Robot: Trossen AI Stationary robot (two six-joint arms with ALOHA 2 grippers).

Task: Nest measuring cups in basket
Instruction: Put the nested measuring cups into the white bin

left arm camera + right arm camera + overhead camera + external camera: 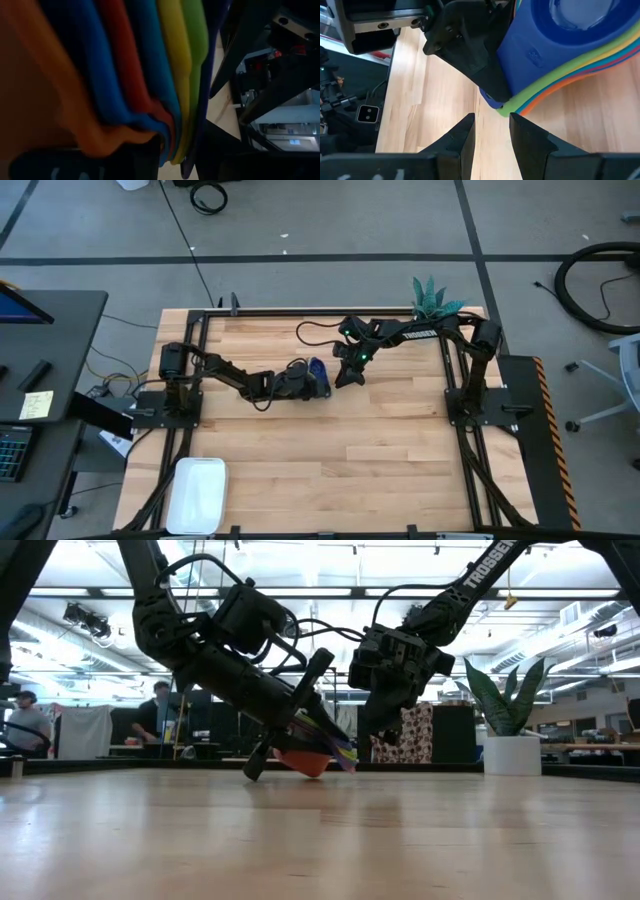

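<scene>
- Measuring cups [570, 55], round plastic scoops in dark blue, green, yellow and orange, sat nested mid-table, pinched at their handles by the left gripper [300, 378]
- Right gripper [490, 135] hovered just beside them, fingers apart, holding nothing
- Shallow white plastic basket [198, 492] lay well apart, without cups; transfer remained
- Pale wooden table [380, 450]; open workshop behind

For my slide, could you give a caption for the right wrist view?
Left gripper holds the nested cups by their handles; the open right gripper waits just beside them.
</scene>
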